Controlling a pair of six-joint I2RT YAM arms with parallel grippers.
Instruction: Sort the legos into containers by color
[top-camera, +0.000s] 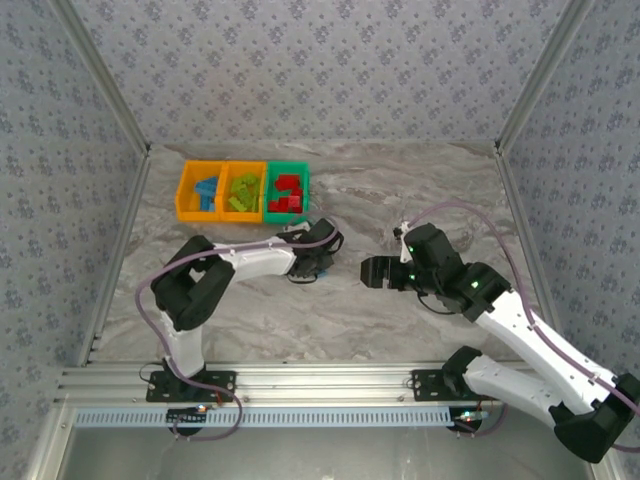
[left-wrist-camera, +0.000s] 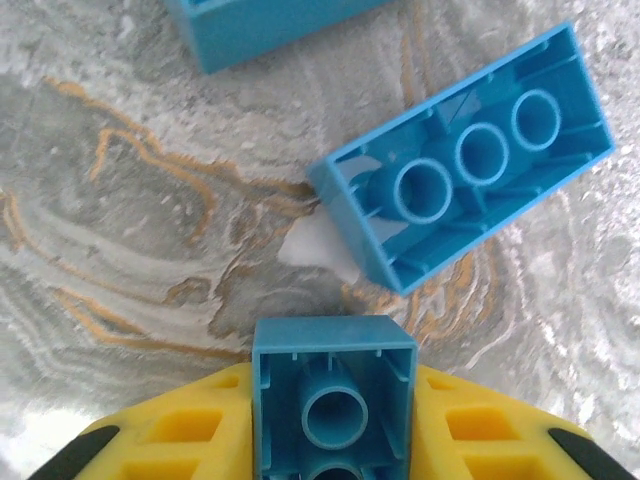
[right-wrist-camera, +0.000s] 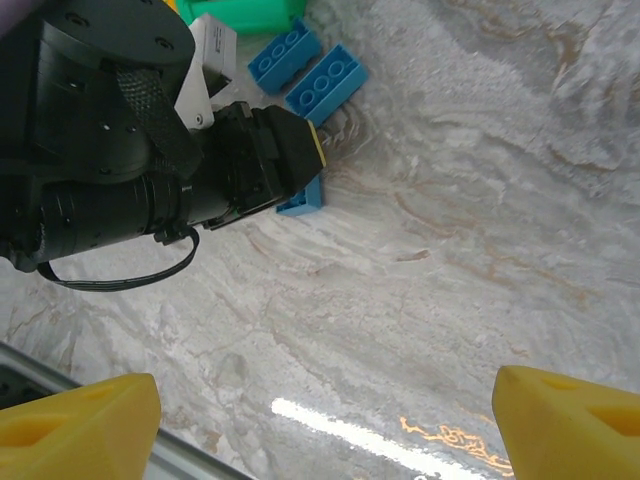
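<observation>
My left gripper (left-wrist-camera: 333, 440) is shut on a small blue brick (left-wrist-camera: 333, 395), hollow underside facing the camera, just above the marble table. A longer blue brick (left-wrist-camera: 470, 160) lies upside down just beyond it, and a third blue one (left-wrist-camera: 260, 25) sits at the top edge. In the top view the left gripper (top-camera: 318, 262) is low, in front of the green bin (top-camera: 288, 192), which holds red bricks. The left orange bin (top-camera: 198, 190) holds blue bricks and the middle orange bin (top-camera: 243, 190) lime green ones. My right gripper (top-camera: 372, 272) hovers open, nothing between its fingertips (right-wrist-camera: 80, 425).
The right wrist view looks across bare marble at the left arm's black wrist (right-wrist-camera: 130, 150), with two loose blue bricks (right-wrist-camera: 327, 85) beyond it. Patterned walls and metal rails (top-camera: 110, 260) enclose the table. Bare table lies to the right of the bins.
</observation>
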